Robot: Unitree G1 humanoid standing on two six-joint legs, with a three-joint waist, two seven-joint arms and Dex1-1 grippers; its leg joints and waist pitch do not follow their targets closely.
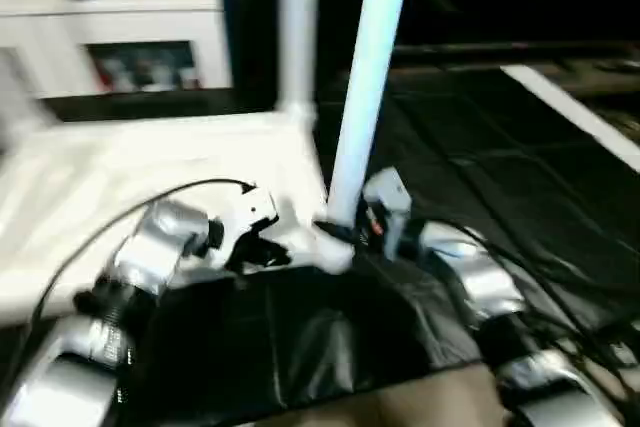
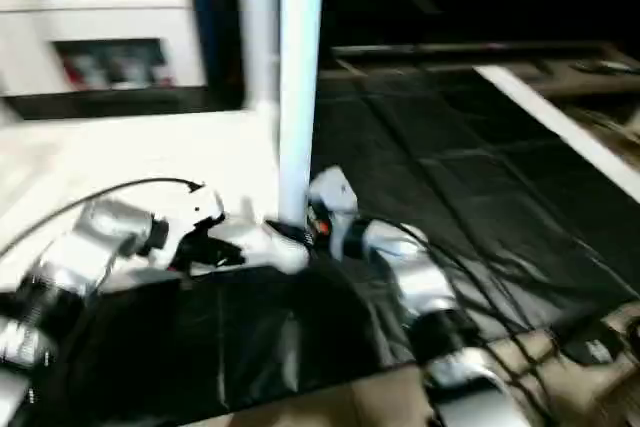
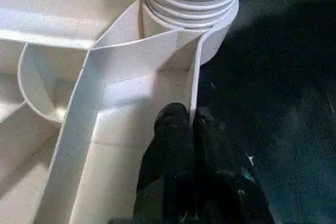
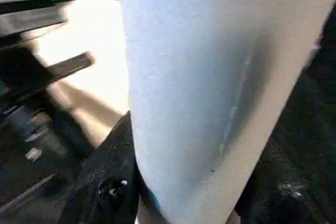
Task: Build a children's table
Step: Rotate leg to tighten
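The children's table top lies upside down on a black mat, white, with its ribbed underside facing up. Two white legs stand upright in corner sockets: one at the far corner, one at the near corner. The near leg's ridged end sits in its socket. My left gripper is shut on the thin rim wall of the top, just beside that socket. My right gripper clasps the near leg low down, a black finger on either side of the tube.
A white cabinet with glass doors stands at the back left. The black mat stretches to the right, crossed by a long white strip. Black cables trail beside my right forearm. Brown floor shows at the near edge.
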